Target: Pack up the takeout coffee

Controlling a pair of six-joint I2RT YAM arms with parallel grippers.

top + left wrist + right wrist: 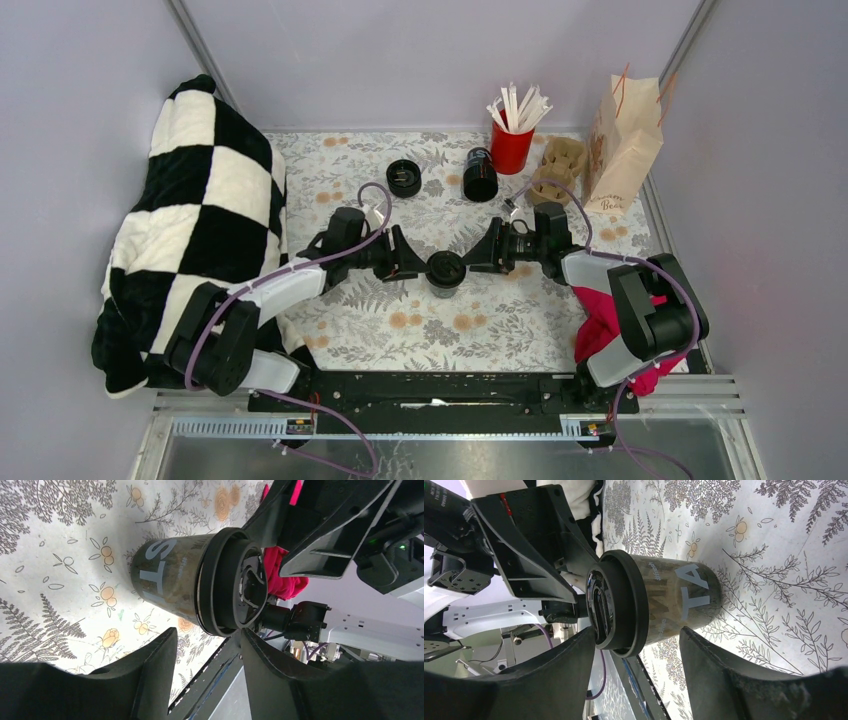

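Left pincer (pixel 424 267) and right pincer (pixel 468 262), both with jaws apart, crowd the takeout coffee (pixel 445 270) standing upright between their tips on the surface (pixel 500 330); neither clearly clamps it. Pushing from both sides could tip it or pop the lid (pixel 235 580), with the paper bag (pixel 622 140) far beyond the right pincer

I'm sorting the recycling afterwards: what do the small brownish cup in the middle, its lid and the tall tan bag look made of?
The small brownish coffee cup is probably plastic: a see-through wall with printed pale letters. Its round black lid looks like plastic: a smooth moulded rim with a slight sheen. The tall tan bag seems to be kraft paper: flat panels and sharp folds.
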